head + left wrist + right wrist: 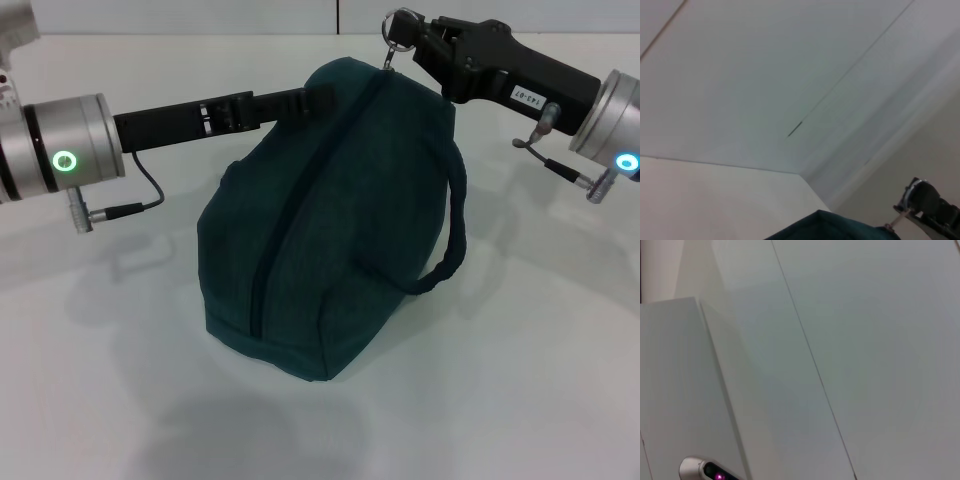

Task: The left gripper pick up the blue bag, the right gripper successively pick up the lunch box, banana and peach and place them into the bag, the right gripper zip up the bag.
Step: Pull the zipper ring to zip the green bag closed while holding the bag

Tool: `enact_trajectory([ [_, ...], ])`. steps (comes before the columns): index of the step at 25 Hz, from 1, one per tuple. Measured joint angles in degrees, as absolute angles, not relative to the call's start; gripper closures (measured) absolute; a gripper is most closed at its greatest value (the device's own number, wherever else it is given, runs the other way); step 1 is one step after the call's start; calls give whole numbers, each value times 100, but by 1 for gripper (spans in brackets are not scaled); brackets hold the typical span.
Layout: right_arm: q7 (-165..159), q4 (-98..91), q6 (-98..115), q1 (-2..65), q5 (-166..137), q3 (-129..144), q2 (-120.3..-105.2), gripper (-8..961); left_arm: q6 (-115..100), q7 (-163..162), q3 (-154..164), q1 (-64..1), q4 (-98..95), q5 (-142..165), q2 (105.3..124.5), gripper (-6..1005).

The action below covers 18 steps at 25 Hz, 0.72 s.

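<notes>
- Teal fabric dominates here: the bag (330, 230) sits on the white table (520, 400), tipped up toward the back, with one loop handle (450, 235) hanging down its right side.
- No lunch box, banana or peach anywhere in view. Going by how full the bag looks they're probably inside already, but I can't see in.
- The zip seam (300, 210) runs dark along the top and looks closed down its whole visible length, so I'd guess this is the tail end of zipping.
- The left gripper (318, 97) reaches in from the left and rests open against the bag's upper back edge, propping it up.
- The right gripper (410, 40) is pinched shut on the ring pull (400, 28), right at the bag's top far end.
- To finish cleanly: keep pulling in line with the seam, not upward, and let the left arm take a firm hold so the fabric stays taut. If the slider's at its stop, don't yank, just let go of the ring.
</notes>
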<state>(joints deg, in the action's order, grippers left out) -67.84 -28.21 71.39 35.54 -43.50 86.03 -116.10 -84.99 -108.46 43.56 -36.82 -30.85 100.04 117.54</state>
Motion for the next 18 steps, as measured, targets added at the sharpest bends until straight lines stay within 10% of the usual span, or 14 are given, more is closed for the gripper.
enact_trajectory([
  [6, -6784, -2822, 7169, 3496, -4350, 8587, -11610, 841, -8435, -10778, 4355, -3683, -3085, 10004, 11757, 129],
  [18, -6785, -2821, 7172, 3447, -4294, 8569, -11619, 838, -8428, -10761, 4388, -3749, -3085, 10036, 11812, 615],
])
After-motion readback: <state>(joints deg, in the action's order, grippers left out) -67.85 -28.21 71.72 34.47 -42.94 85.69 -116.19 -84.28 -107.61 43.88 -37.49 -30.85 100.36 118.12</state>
